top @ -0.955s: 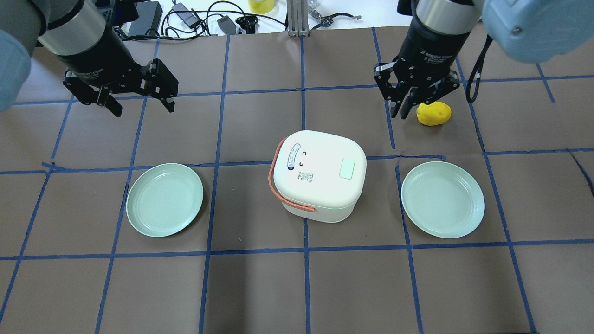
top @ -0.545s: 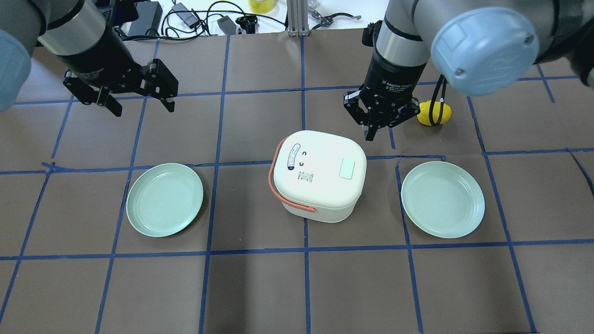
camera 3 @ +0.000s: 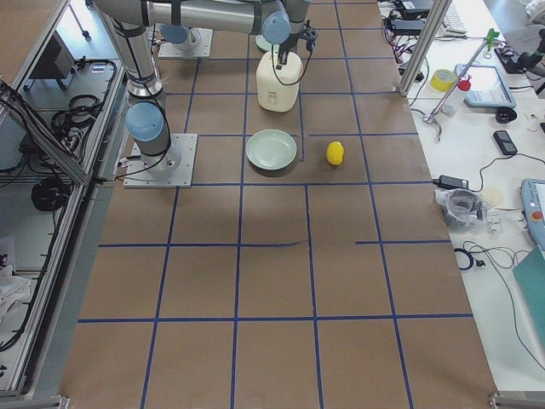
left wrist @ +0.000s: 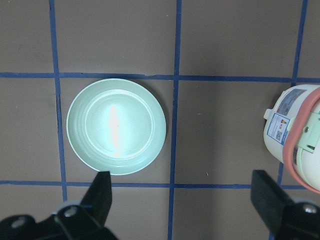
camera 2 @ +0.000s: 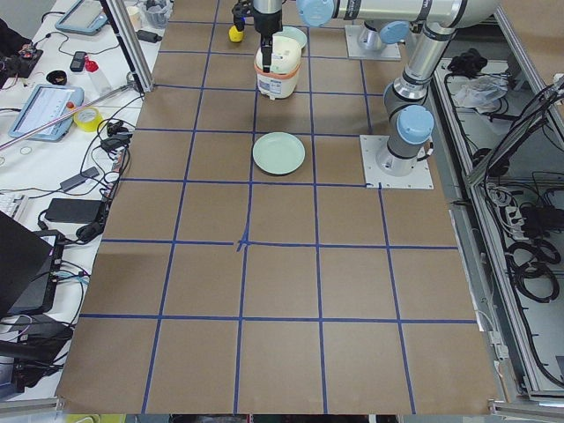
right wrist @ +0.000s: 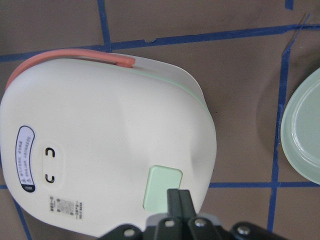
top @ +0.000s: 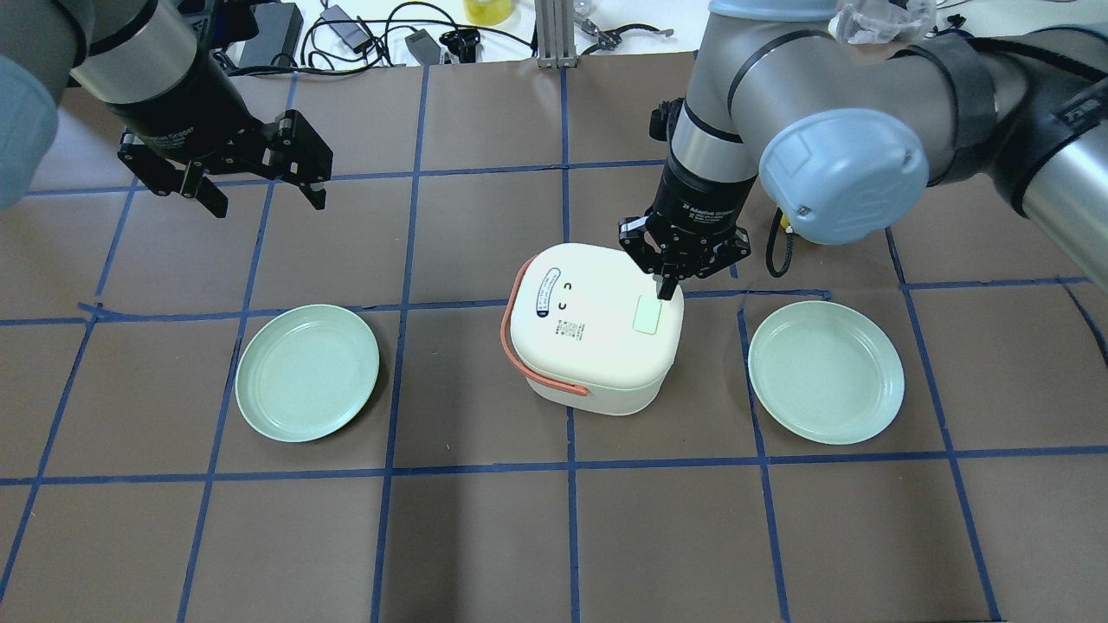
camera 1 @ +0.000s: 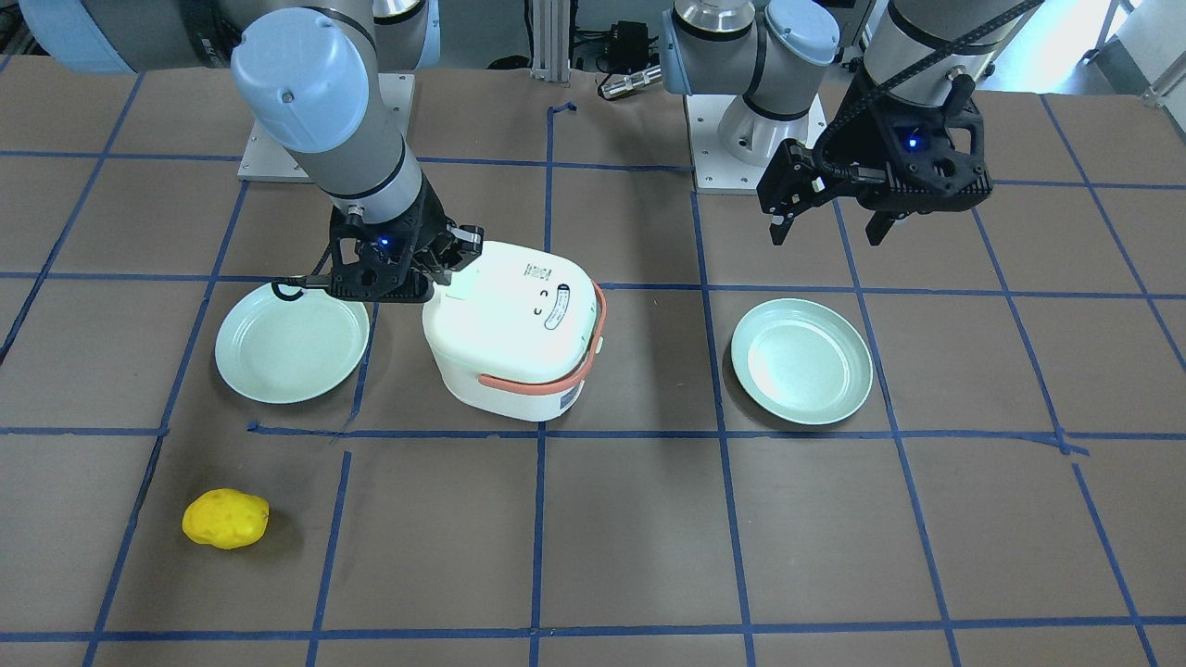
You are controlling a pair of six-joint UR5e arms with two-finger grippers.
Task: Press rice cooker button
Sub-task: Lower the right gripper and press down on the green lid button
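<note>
Rice cooker (top: 593, 337) sits mid tabletop (top: 485, 536), lid closed, between two mint-green plates: left plate (top: 307, 372) and right plate (top: 825, 372), neither touching it. The salmon handle (top: 512, 322) is folded down over the lid's left side. The button (top: 647, 314), a pale green tab, is on the lid top near its right edge.

My right gripper (top: 664, 292) is over the cooker's right rear corner, jaws closed together with nothing between them. In the right wrist view their tip overlaps one corner of the button. I cannot tell whether it is touching or just above it.

My left gripper (top: 260, 197) hangs over bare tabletop to the far left, well apart from the cooker, jaws open and empty. Its wrist camera looks down on the left plate, with the cooker's edge at the frame's right.

A yellow potato-shaped object (camera 1: 225, 519) lies on the tabletop beyond the right plate, on the side away from my base.
</note>
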